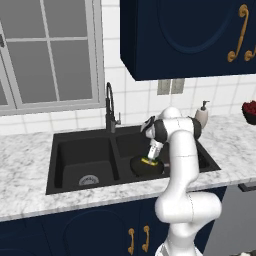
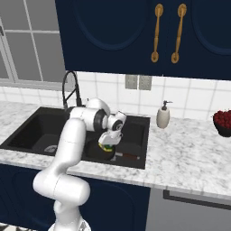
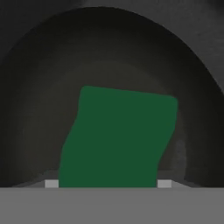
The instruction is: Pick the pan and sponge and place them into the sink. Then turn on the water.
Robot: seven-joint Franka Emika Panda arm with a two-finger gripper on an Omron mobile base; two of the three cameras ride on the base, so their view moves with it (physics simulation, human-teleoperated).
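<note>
Hand view: sponge (image 3: 118,138), green face up, gripped between the jaws, which stand fairly wide on it, directly over the black pan (image 1: 146,167) in the sink's (image 1: 60,172) right basin.

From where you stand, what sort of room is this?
A home kitchen, rendered: a black double sink with an arched faucet set in a marble counter, navy cabinets above, tiled wall behind.

sponge (image 3: 118,138): green top seen, set between the fingertips (image 3: 51,183) | pan (image 3: 39,109): dark round interior seen behind and around the sponge
</note>
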